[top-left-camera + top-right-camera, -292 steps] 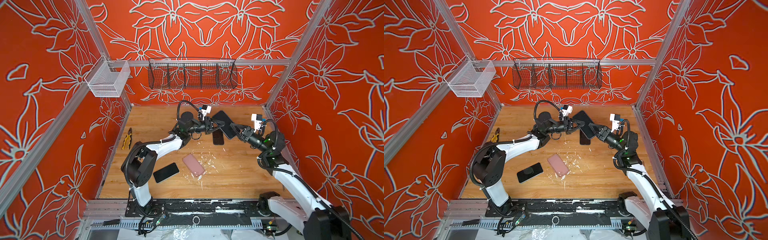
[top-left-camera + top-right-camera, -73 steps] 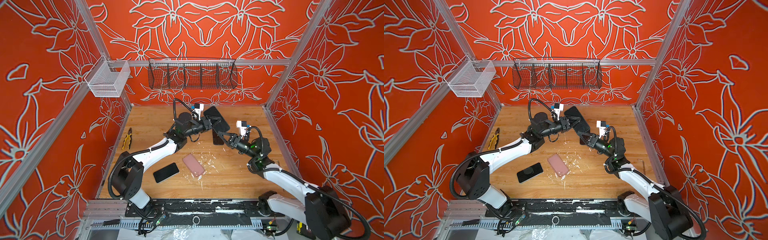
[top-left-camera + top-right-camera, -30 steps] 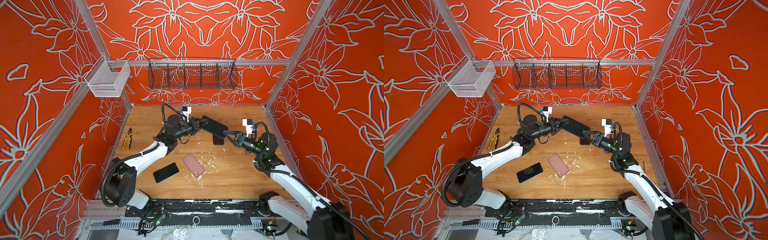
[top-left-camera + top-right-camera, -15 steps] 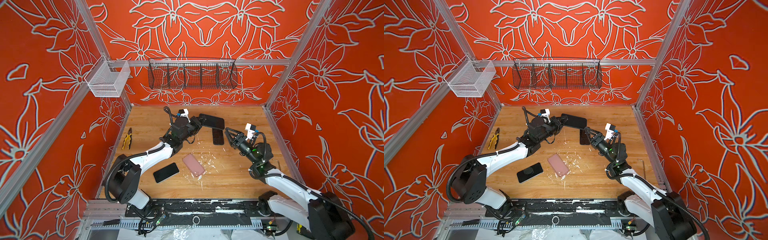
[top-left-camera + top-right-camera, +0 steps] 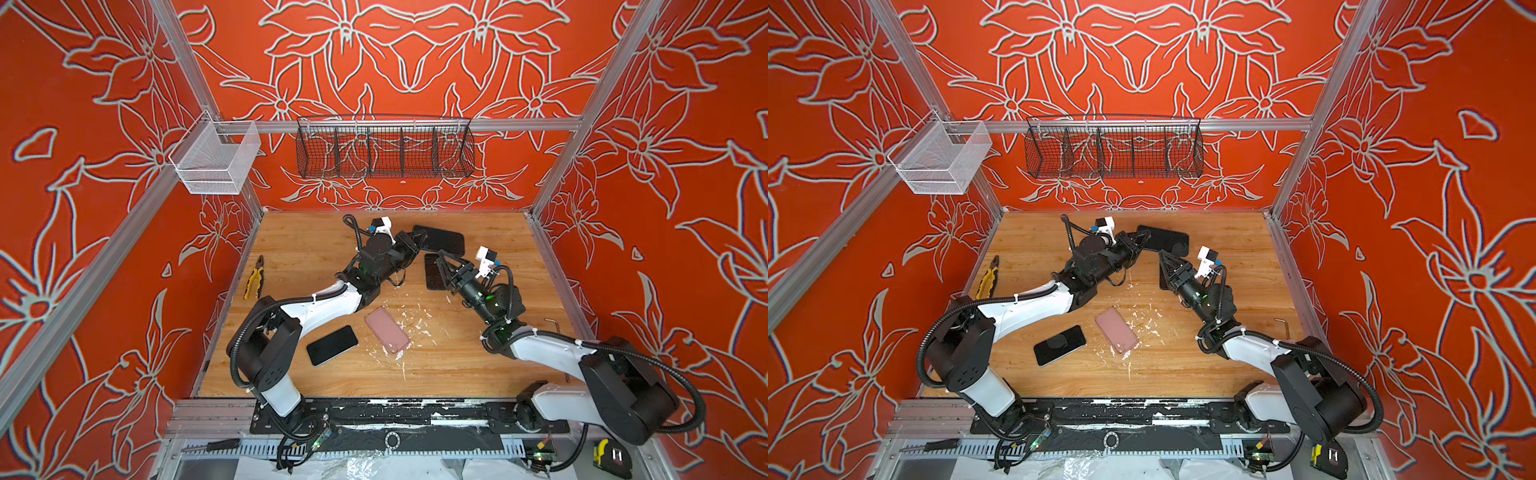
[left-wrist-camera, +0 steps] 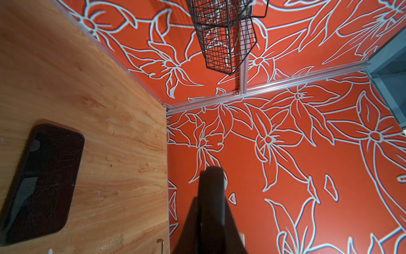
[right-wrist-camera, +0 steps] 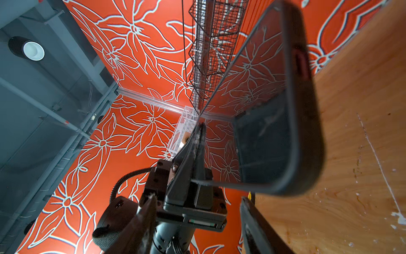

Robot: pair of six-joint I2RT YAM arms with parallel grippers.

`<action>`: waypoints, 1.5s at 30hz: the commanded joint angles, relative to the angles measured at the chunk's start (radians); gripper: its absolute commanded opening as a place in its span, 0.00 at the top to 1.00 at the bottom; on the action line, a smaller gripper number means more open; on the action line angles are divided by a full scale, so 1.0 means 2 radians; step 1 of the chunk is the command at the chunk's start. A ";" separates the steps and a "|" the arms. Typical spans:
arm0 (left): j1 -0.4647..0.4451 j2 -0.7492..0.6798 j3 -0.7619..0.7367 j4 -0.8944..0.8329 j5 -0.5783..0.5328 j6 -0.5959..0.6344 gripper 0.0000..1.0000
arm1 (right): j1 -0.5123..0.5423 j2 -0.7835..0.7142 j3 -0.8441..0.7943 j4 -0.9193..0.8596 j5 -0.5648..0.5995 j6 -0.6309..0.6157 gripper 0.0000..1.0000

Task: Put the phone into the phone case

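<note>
— Top views, both: where is the black glossy-screened phone [image 5: 442, 242]?
— At 3 o'clock from the left gripper [image 5: 420, 240]. Its jaws are pinched tight on the phone's short end. The phone is held clear of the wooden tabletop [image 5: 307, 249], close to the back wall.
— And the thick dark rim with a red side button [image 7: 307, 132]?
— It frames the screen in the right wrist view. Whether it is a case around the phone, I cannot tell.
— Right gripper [image 5: 443, 269]?
— Just at 6 o'clock from the phone and apart from it. Its jaws are half spread and grip nothing. It overlaps a flat black rounded slab [image 5: 431, 274] lying on the wood.
— Arms?
— Left arm [image 5: 324, 301]: elbow folded near the front, white forearm rising toward 2 o'clock, wrist pointing between 1 and 2. Right arm [image 5: 540, 347]: forearm running toward 10 o'clock, wrist aimed at 11.
</note>
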 commanded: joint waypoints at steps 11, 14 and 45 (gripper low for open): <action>-0.013 0.003 -0.007 0.103 0.000 -0.036 1.00 | 0.001 0.032 0.032 0.078 0.063 -0.031 0.67; -0.015 0.007 -0.007 0.113 0.002 -0.041 1.00 | 0.001 0.036 0.037 0.078 0.070 -0.039 0.71; 0.082 -0.148 -0.038 -0.206 0.108 0.179 0.30 | -0.112 -0.099 0.094 -0.249 -0.163 -0.113 1.00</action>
